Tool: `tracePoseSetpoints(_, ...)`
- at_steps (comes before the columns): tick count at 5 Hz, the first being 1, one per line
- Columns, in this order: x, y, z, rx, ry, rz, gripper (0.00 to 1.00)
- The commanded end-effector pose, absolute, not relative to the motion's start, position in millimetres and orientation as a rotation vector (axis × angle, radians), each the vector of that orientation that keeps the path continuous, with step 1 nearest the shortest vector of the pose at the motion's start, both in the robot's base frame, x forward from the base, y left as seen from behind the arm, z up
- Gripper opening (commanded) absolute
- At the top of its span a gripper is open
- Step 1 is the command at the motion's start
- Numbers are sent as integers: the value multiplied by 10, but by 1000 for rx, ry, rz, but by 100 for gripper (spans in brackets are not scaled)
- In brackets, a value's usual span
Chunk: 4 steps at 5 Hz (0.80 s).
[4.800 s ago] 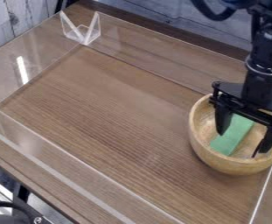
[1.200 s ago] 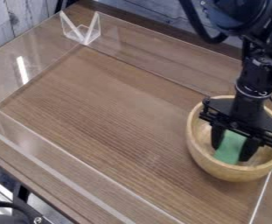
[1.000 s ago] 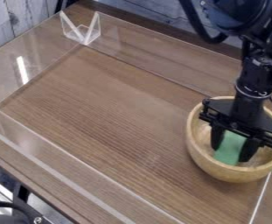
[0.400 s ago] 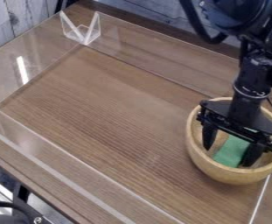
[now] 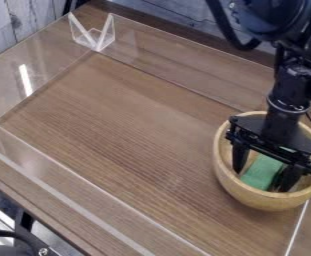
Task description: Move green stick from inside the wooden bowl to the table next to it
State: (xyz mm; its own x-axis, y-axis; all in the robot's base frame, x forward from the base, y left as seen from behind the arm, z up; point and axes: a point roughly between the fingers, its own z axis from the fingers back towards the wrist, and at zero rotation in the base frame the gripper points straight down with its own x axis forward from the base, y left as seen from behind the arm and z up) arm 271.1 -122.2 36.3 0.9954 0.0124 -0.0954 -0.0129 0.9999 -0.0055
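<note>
The wooden bowl (image 5: 229,181) stands near the table's right front corner. Inside it lies the green stick (image 5: 261,174), a flat bright green block tilted against the bowl's inner wall. My gripper (image 5: 270,168) reaches down into the bowl from above, open, with one dark finger on each side of the stick. The fingers stand apart from the block and do not clamp it. The stick's upper end is partly hidden behind the gripper body.
The dark wood-grain table (image 5: 131,120) spreads to the left of the bowl. Low clear acrylic walls (image 5: 44,175) run along its edges, with a clear bracket (image 5: 91,35) at the far left corner. The table's right edge lies close beside the bowl.
The gripper's fingers were pinched together on the green stick a second ago; they have spread wide and let it go. The stick rests in the bowl. The arm has hardly moved.
</note>
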Motion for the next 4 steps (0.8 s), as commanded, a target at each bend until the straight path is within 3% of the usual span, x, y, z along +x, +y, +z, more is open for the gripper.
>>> tracePoseSetpoints(1, 2794, -1232, 446, -19, 61, 21, 100)
tracePoseSetpoints(4, 2787, -1221, 410, -14, 68, 31, 100)
